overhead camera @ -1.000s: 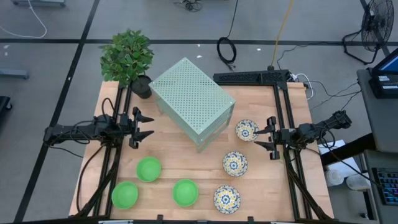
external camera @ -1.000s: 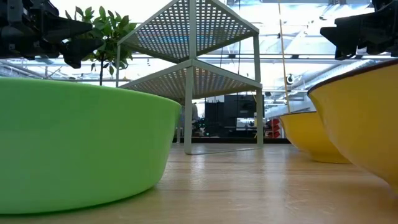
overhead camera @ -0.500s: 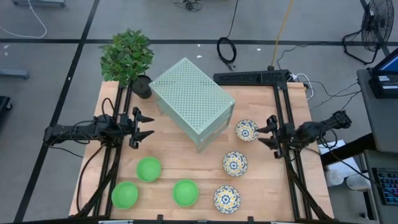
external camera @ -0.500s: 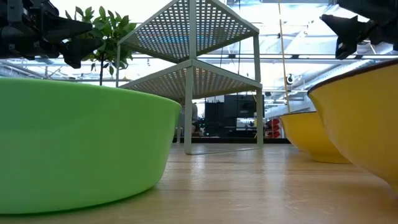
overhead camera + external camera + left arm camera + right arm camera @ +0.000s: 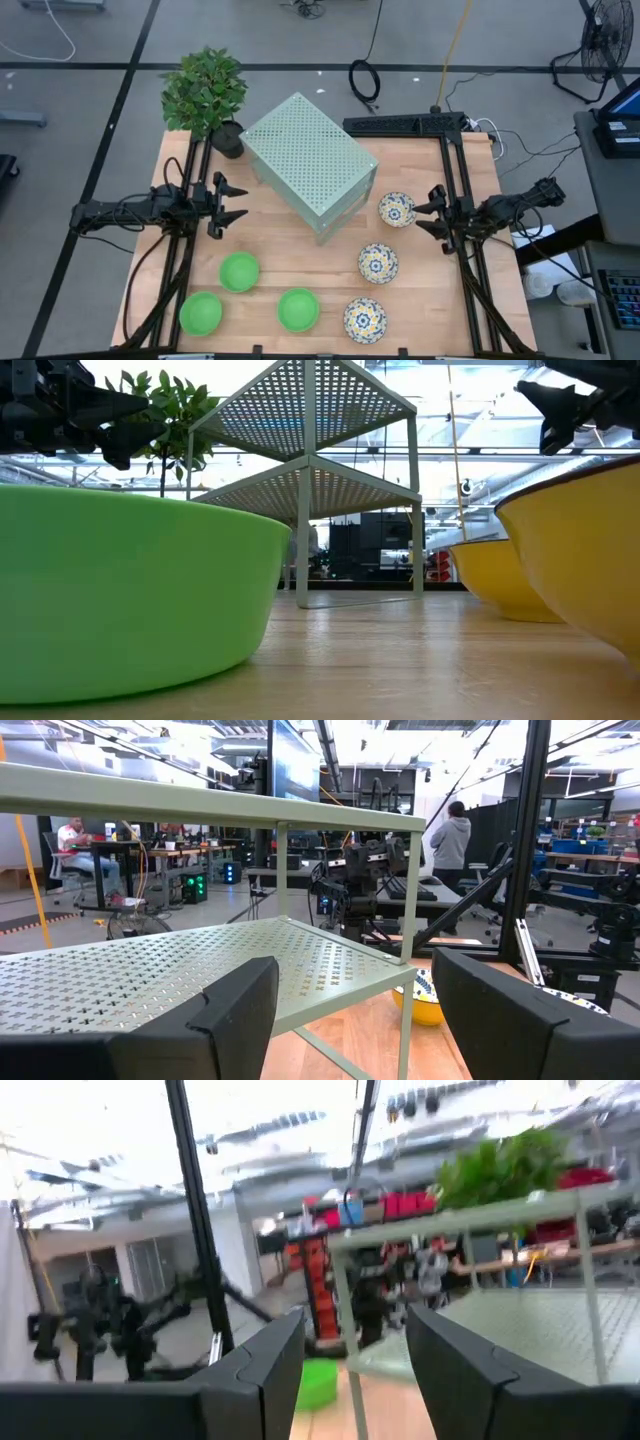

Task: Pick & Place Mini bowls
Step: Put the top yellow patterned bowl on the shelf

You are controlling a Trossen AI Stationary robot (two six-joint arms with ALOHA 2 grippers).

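Three plain green mini bowls (image 5: pixel 239 271), (image 5: pixel 201 313), (image 5: pixel 298 309) sit on their bases on the near left of the wooden table. Three white floral mini bowls (image 5: pixel 396 209), (image 5: pixel 378 262), (image 5: pixel 365 319) stand in a row on the right. My left gripper (image 5: pixel 232 200) hovers open above the table's left side, beyond the green bowls. My right gripper (image 5: pixel 432 218) hovers open just right of the farthest floral bowl. In the low view a green bowl (image 5: pixel 130 590) fills the left foreground, and the yellow undersides of floral bowls (image 5: pixel 580 550) show on the right.
A pale green perforated box (image 5: pixel 308 160) with an inner shelf stands mid-table between the arms. A potted plant (image 5: pixel 205 90) is at the far left corner. Black frame rails (image 5: pixel 462 180) run along both sides. Bare wood lies between the two bowl groups (image 5: pixel 330 270).
My right gripper has shifted slightly toward the far edge and risen a little, turning somewhat, and stays open. The bowls have not moved.
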